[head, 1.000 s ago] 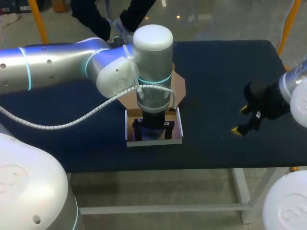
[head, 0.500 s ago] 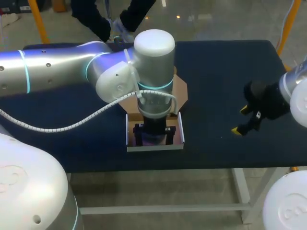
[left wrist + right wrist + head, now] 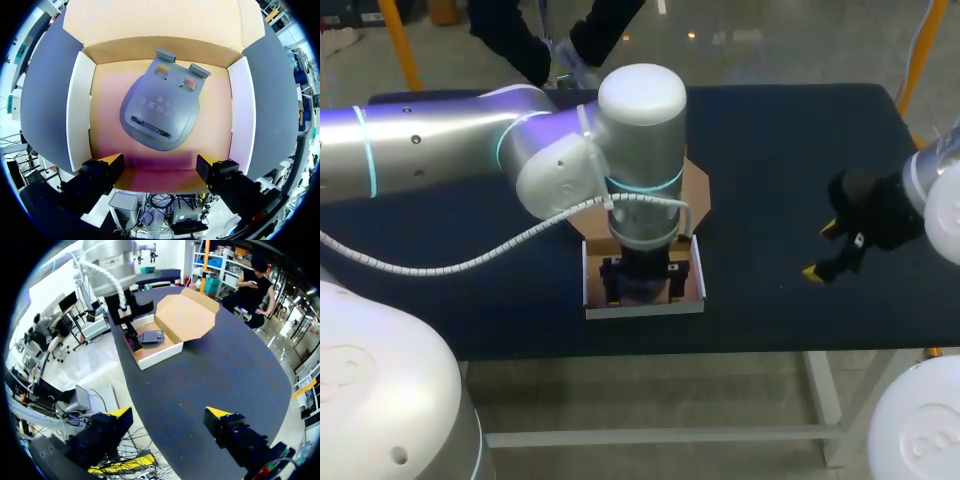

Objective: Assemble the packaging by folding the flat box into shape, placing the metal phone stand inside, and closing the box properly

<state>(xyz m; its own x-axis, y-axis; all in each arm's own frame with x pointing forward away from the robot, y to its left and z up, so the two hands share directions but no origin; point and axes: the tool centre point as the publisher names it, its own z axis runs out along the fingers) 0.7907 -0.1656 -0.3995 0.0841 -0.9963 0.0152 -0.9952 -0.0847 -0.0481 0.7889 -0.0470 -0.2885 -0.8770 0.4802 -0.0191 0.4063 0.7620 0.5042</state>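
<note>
now the left hand (image 3: 160,167) has drifted a touch right and nearer above the open white-walled cardboard box (image 3: 642,308), its fingers spread and gripping nothing. the grey metal phone stand (image 3: 162,107) lies flat on the box floor, so placing looks done and folding down the brown lid (image 3: 695,185) remains. its long axis runs near to far, slightly skewed, with the notched two-hole end toward the far lid hinge. the right hand (image 3: 830,250) hangs spread and empty over the bench (image 3: 770,150), well to the right.

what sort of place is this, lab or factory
Likely a robotics lab bench for packing trials: a left arm and right arm over a dark table, with an open cardboard box holding a grey phone stand.
</note>
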